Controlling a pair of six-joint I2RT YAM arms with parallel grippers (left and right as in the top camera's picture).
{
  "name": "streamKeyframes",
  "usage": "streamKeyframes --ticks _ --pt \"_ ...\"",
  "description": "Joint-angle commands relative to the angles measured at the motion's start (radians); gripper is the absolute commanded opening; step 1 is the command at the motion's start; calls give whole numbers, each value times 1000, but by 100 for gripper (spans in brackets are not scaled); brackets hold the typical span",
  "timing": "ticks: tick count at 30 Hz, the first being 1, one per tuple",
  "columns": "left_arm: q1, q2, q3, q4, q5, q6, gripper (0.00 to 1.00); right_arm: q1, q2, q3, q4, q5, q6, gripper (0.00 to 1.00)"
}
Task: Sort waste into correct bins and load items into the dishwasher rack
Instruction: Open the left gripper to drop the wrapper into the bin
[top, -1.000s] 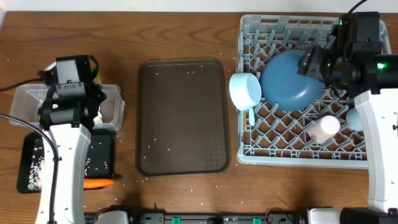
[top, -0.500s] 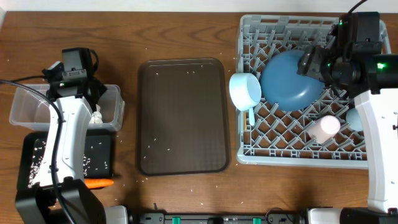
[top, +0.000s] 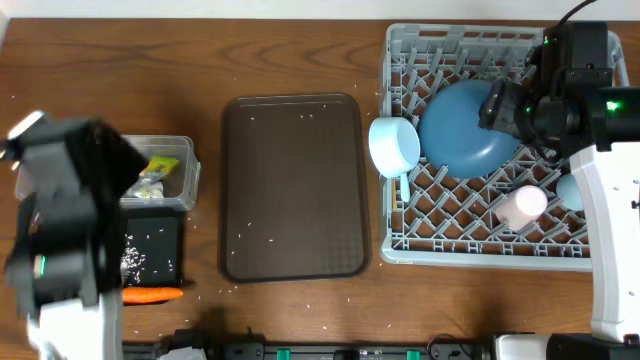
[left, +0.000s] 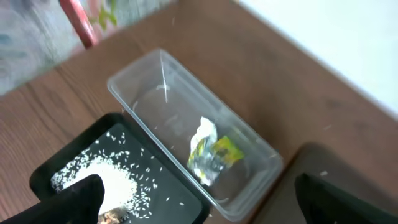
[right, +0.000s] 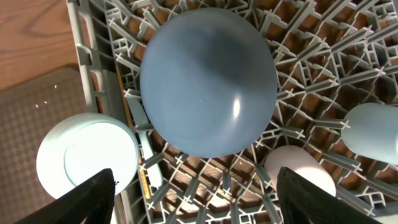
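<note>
Wooden tabletop (top: 290, 50), viewed from overhead, stray rice grains across it. My count, left to right:

- Tub (top: 190, 165): one, clear, long axis left-right. It holds one crumpled wrapper (left: 211, 152), yellow-green and silver, toward the end nearer the brown tray.
- Black tray (top: 172, 238): one, just in front of the tub. It holds the rice (left: 115, 183) in a pile, with one brown lump (left: 112, 216) at the pile's edge.
- Carrot (top: 152, 295): one, in the black tray along its near edge, long axis left-right. I cannot tell which end is the tip.
- Brown tray (top: 290, 150): one, centre, long axis far-to-near, a few grains on it.
- Rack (top: 480, 250): one, at right.
- Plate (top: 468, 125): one, in the rack among the pegs, rounded back facing up.
- Bowl (top: 394, 145): one, at the rack's left edge, just beside the plate.
- Spoon (top: 404, 188): one, along the rack's left side, long axis far-to-near, its far end under the bowl.
- Cups: two. Pink cup (top: 522, 205) sits in the rack's near half. Light-blue cup (right: 373, 130) is just right of it, partly behind my right arm.
- Left tool (left: 208, 196): fingers wide apart, empty, above the tub and black tray.
- Right tool (right: 202, 196): fingers wide apart, empty, above the plate.
</note>
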Motion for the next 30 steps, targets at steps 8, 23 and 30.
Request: streamKeyframes --ticks 8,23,30 --pt "5 -155 10 -76 249 16 98 43 -61 2 -28 -94 -161 79" --pt "5 -198 8 -88 267 9 98 262 -324 2 17 -146 -183 99" --pt "5 -198 8 -88 267 9 98 260 -361 2 -96 -41 -183 99"
